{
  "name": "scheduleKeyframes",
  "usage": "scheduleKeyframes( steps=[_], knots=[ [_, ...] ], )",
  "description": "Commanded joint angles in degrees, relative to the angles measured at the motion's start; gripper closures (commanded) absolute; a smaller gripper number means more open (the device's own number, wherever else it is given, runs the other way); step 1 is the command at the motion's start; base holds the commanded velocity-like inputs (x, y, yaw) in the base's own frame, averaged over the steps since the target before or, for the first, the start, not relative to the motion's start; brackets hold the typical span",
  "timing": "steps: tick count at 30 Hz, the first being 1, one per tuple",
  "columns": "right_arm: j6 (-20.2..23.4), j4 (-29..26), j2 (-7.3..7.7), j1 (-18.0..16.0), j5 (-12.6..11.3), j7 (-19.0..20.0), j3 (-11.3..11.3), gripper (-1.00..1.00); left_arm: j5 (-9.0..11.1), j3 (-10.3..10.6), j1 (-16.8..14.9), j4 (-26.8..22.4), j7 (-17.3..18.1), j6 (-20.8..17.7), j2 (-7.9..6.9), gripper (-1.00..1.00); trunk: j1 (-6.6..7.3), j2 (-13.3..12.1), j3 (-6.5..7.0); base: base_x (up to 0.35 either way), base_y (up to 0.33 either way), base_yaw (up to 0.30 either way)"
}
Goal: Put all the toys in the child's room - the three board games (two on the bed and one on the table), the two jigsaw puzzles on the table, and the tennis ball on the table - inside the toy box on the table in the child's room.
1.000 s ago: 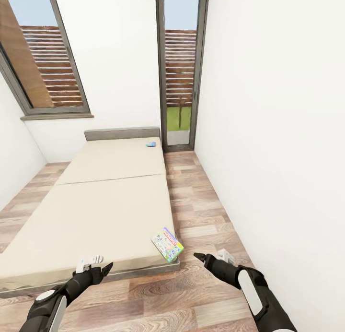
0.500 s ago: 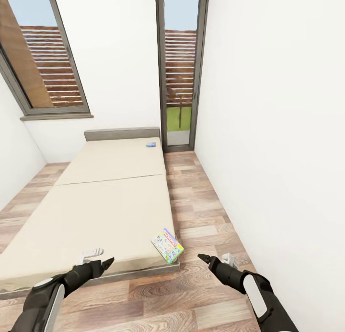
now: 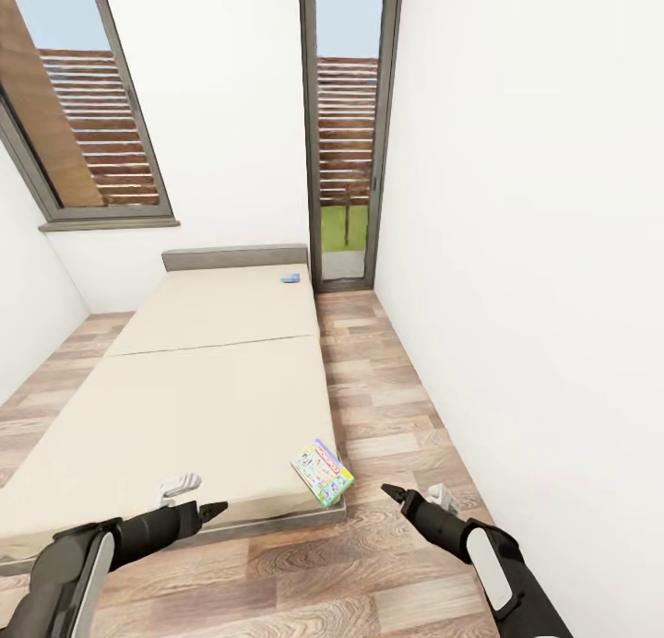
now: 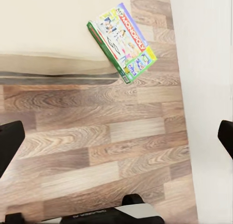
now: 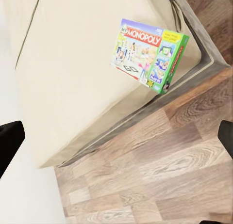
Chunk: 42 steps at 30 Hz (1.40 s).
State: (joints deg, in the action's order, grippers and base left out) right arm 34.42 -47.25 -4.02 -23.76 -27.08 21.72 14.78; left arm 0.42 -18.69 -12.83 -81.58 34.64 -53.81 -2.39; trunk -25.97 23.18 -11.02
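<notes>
Ahead, the green board game (image 3: 323, 471) sits diagonal on the bed (image 3: 184, 398) corner, nearer my right gripper (image 3: 395, 494); both my grippers hang empty, jaws wide apart, left gripper (image 3: 214, 509) farther off.

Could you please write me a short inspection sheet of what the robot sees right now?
Surface: bed, beige mattress in two sections.
Job's things: Monopoly board game at the bed's near corner, overhanging the edge; light blue board game by the grey headboard.
Clutter: nothing seen.
Grippers: left gripper and right gripper both open and empty, above the wood floor.
Cables: nothing seen.
Surroundings: white walls, grey-framed windows.
</notes>
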Motion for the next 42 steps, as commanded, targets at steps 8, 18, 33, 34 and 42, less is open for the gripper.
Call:
scheduleKeyframes(
  steps=[8, 18, 33, 34, 42],
  knots=[
    [-2.80, -0.04, -0.21, 0.00, -0.12, -0.25, 0.18, -1.00, 0.02, -1.02, -0.09, -0.45, 1.09, -1.57, 0.06, -1.00, -1.79, 3.35, -1.56, 0.000, 0.000, 0.000],
    [-4.59, 1.80, -1.26, 0.03, -7.54, 0.33, 2.14, -1.00, 0.09, -1.13, -0.09, -0.49, 1.18, -1.80, 0.49, -1.00, -3.99, 7.36, -3.35, 0.000, 0.000, 0.000],
    [-7.72, 12.77, -1.23, 0.03, -18.23, 0.63, 3.00, -1.00, 0.11, -0.69, -0.09, -0.36, 1.22, -1.75, 0.69, -1.00, -5.31, 9.76, -4.43, 0.000, 0.000, 0.000],
    [-8.25, 12.88, -1.25, 0.03, -18.31, 0.64, 2.98, -1.00, 0.13, -0.68, -0.09, -0.35, 1.22, -1.75, 0.70, -1.00, -5.31, 9.76, -4.43, 0.000, 0.000, 0.000],
    [-10.00, 13.46, -1.39, 0.03, -18.71, 0.66, 2.41, -1.00, 0.19, -0.79, -0.09, -0.34, 1.96, -1.70, 0.85, -1.00, -5.31, 9.76, -4.43, 0.000, 0.000, 0.000]
  ],
)
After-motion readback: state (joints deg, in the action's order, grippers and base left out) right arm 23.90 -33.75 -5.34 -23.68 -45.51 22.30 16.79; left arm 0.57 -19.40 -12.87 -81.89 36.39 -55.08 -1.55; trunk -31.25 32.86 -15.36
